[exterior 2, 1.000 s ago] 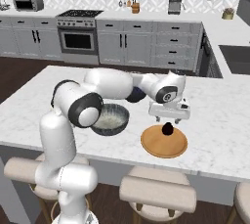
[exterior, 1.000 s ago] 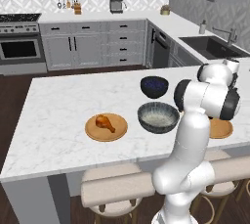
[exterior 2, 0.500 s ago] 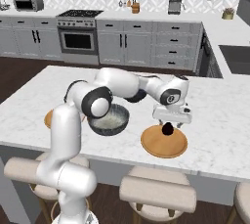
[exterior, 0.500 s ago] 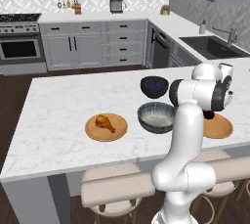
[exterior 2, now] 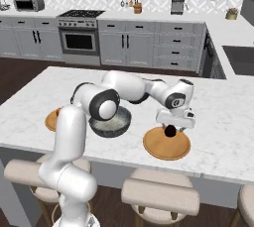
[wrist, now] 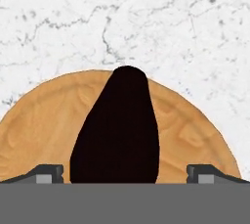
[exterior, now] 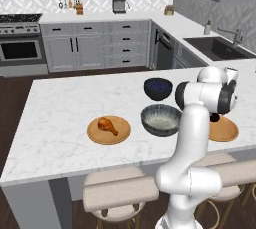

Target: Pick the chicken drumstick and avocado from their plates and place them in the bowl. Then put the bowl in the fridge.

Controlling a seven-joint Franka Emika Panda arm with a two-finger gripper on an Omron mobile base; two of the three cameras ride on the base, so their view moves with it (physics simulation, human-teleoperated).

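White marble island counter (exterior 2: 223, 117), carrying all items. Item: very dark brown-black pear-shaped avocado (wrist: 117, 130), lying on a flat round tan-orange wooden plate (wrist: 185, 125) near the counter's front edge, narrow end pointing away from the hand camera; also seen in the right base view (exterior 2: 170, 131) on the same plate (exterior 2: 166, 146). Item: two-finger gripper (exterior 2: 171, 126) of the white arm, poised directly over the avocado, fingers spread wide with one dark fingertip (wrist: 49, 173) on each side of the fruit's thick end and clear gaps between; whether the tips reach the plate surface cannot be judged from these angles. Item: round grey speckled stone-like bowl (exterior: 160, 119) with thick rim, standing on the counter between the two plates, just beside the avocado's plate (exterior: 224, 130). Item: small glossy orange-brown chicken drumstick (exterior: 107, 124), lying on the second tan-orange wooden plate (exterior: 109, 135), well apart from the gripper. Item: smaller glossy dark navy bowl (exterior: 158, 88), just behind the grey bowl. Background: stainless range oven (exterior 2: 79, 37) and light grey panelled cabinets (exterior 2: 129, 45) along the far wall.
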